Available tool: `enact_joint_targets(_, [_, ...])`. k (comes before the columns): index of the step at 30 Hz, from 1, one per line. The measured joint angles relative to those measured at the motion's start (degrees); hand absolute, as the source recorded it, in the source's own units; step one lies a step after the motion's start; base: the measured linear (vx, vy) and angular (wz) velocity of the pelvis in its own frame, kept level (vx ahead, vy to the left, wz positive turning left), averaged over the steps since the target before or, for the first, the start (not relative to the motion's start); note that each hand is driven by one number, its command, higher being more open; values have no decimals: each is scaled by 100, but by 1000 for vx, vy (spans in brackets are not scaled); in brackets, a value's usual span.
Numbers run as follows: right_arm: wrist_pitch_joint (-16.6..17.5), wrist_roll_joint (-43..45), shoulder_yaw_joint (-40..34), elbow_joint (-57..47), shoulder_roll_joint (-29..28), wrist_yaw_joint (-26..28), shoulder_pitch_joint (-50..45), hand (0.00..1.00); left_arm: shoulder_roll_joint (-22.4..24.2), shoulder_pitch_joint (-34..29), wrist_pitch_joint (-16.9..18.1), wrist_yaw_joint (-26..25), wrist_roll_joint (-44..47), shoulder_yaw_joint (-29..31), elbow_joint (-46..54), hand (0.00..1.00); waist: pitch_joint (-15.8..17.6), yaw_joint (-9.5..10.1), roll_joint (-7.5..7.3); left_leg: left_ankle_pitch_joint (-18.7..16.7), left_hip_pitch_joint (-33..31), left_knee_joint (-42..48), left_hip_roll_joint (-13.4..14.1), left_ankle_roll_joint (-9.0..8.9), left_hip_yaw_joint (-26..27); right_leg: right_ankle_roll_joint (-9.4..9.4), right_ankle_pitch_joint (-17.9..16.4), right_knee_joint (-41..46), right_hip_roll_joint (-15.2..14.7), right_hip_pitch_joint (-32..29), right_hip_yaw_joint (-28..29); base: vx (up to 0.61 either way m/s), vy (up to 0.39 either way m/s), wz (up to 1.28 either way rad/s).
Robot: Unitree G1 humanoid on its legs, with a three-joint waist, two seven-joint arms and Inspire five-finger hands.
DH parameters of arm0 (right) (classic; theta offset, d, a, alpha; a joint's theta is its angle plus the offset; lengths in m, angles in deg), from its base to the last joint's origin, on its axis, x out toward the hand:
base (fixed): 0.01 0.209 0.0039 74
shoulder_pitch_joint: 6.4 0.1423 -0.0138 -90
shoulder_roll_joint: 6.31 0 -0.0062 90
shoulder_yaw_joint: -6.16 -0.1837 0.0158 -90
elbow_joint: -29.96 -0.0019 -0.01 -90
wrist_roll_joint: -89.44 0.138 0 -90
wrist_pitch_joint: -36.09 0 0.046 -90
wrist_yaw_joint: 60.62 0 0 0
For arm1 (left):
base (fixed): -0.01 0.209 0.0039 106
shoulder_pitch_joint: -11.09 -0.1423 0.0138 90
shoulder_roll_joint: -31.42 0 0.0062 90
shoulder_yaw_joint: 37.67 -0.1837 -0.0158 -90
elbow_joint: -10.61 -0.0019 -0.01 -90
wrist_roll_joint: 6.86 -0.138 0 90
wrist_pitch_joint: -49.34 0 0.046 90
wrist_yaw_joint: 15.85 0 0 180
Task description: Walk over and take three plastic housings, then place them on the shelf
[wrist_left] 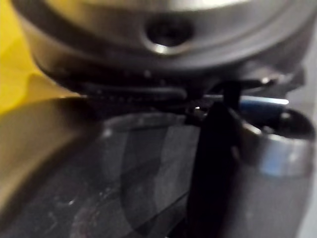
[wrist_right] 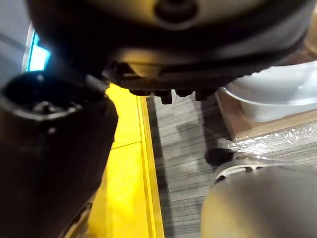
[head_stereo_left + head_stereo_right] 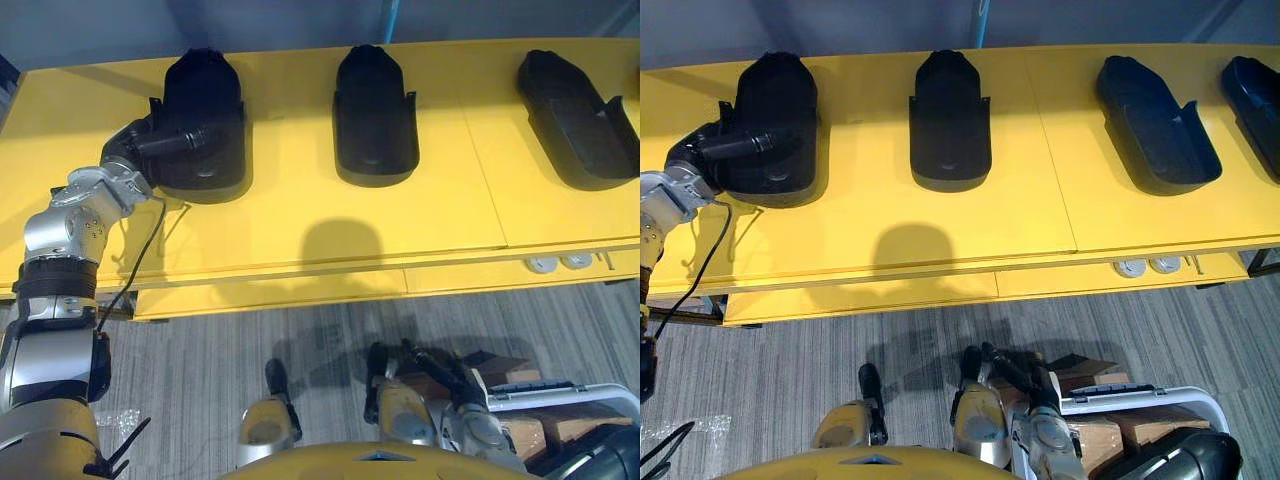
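Note:
Several black plastic housings lie in a row on the yellow shelf top [image 3: 300, 225]. The leftmost housing [image 3: 205, 120] lies hollow side up, and my left hand [image 3: 150, 145] rests against its left wall, reaching over its rim. In the left wrist view the housing's dark surface [image 1: 124, 188] sits very close. A second housing [image 3: 375, 115] lies in the middle and a third [image 3: 580, 120] to the right. A fourth housing [image 3: 1255, 95] is at the far right edge. My right hand [image 3: 435, 368] hangs low over the floor in front of the shelf, fingers relaxed and holding nothing.
The shelf's front edge [image 3: 300, 290] runs across the view, with grey carpet [image 3: 200, 360] below it. A cardboard box [image 3: 530, 425] inside a white frame stands on the floor at the lower right. Two white round fittings [image 3: 560, 263] sit under the shelf edge.

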Motion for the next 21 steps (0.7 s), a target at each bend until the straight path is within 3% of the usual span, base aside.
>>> enact_joint_targets(8, [28,-1,136,-62,0,-17,22,100,10,139,179,5,-598,63,-58,100,95,-46,-31,98,38,-86,16,12,12,4,3,4,41,-18,18,1,-3,-1])
enact_joint_targets(11, [20,-1,201,-61,1,-17,96,100,-2,264,331,-149,-1330,65,-169,100,123,-125,-66,101,90,-126,14,14,70,5,4,3,54,-19,78,14,-3,-8])
enact_joint_targets(21, [29,7,268,-103,0,-16,113,100,0,664,340,-603,-3825,-161,-446,100,126,-350,-65,57,216,-134,16,-8,139,-20,-11,-1,82,43,164,40,-1,-5])
